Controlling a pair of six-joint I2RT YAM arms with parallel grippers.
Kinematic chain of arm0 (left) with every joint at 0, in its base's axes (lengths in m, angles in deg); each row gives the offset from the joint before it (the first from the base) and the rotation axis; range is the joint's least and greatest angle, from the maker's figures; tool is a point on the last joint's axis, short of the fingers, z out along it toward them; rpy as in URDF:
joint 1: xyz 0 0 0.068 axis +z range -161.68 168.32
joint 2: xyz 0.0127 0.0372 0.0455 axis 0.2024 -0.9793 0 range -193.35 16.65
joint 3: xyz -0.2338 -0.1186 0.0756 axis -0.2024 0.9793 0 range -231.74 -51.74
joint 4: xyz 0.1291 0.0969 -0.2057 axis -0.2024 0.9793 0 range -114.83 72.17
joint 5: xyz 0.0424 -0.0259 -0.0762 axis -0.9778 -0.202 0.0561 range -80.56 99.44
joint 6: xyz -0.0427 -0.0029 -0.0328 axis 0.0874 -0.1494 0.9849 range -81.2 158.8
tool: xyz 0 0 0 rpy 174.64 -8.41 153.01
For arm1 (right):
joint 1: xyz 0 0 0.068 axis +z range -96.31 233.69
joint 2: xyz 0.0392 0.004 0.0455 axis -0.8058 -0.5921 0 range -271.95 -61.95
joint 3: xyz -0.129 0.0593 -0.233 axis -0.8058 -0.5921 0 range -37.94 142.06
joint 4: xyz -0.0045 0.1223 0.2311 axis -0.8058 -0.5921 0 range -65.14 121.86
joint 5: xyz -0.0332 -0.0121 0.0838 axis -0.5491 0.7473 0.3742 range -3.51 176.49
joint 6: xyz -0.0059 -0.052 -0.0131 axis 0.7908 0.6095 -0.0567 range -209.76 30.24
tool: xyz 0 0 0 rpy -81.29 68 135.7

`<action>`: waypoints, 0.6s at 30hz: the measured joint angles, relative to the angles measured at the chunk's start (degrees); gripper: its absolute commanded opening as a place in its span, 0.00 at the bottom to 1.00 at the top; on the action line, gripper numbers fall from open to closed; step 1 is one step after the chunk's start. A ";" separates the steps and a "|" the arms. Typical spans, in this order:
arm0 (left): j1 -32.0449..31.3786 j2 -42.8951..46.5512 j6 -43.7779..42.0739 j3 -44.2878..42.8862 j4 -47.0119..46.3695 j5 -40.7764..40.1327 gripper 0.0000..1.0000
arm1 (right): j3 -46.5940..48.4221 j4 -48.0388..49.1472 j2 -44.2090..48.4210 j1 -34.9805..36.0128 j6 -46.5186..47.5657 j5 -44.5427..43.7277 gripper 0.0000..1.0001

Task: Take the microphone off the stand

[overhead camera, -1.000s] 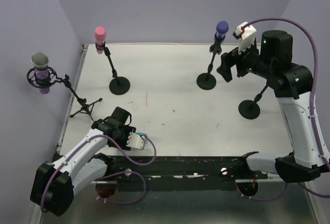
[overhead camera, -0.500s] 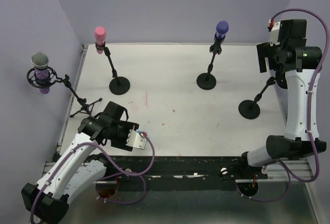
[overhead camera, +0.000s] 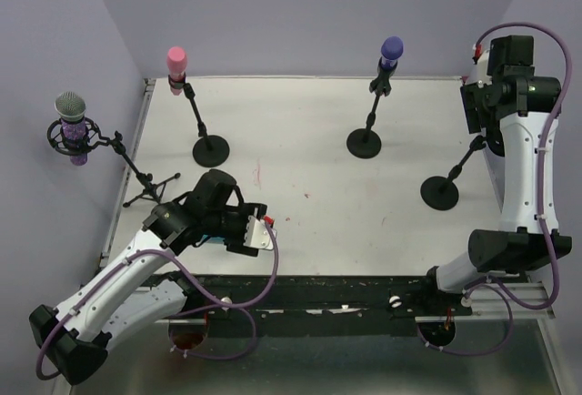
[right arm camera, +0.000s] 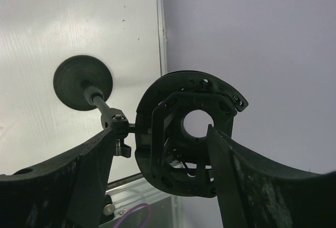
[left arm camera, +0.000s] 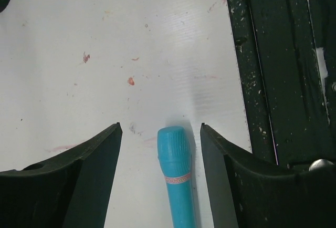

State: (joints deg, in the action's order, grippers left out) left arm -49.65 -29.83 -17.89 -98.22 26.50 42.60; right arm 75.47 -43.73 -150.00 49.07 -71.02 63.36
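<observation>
Four microphones (overhead camera: 176, 58) (overhead camera: 391, 48) (overhead camera: 71, 113) (left arm camera: 177, 175), four stands (overhead camera: 210, 149) (overhead camera: 364, 143) (overhead camera: 440, 193), one a tripod (overhead camera: 145, 181), two robot arms (overhead camera: 127, 277) (overhead camera: 523, 167)

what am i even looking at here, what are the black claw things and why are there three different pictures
This is a robot: a left arm and a right arm bolted at the near edge of a white table. The wide picture is from a fixed camera above and behind them. The other two are from a camera on each wrist, so the black shapes there are that arm's own fingers. The left tool is open, with a teal microphone lying on the table beyond its fingers, touching neither. The right tool is open at an empty holder ring on a round-based stand. Farther off, a pink microphone, a purple microphone and a grey-headed microphone sit on stands.
</observation>
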 measured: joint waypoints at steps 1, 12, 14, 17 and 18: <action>-0.42 -0.26 0.90 0.00 -1.01 0.26 0.69 | -0.09 -0.09 -0.04 0.00 0.17 0.02 0.74; -1.49 -2.58 5.77 0.00 -6.78 1.16 0.68 | -6.67 -0.52 0.70 0.00 0.81 0.52 0.55; -1.55 -2.99 5.95 -0.02 -7.23 1.27 0.68 | -7.28 -0.46 0.70 0.00 0.81 0.76 0.49; -1.70 -3.65 6.27 -0.66 -7.63 1.38 0.68 | -7.30 -0.52 1.07 0.04 0.76 1.81 0.33; -1.84 -3.96 6.54 -1.05 -8.07 1.42 0.68 | -7.23 -0.55 1.07 0.02 0.81 2.05 0.27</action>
State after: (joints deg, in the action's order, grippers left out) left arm -51.49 -33.79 -11.35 -99.26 18.43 44.03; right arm 68.23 -44.28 -148.93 49.09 -70.21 65.41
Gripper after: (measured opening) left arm 0.686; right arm 0.545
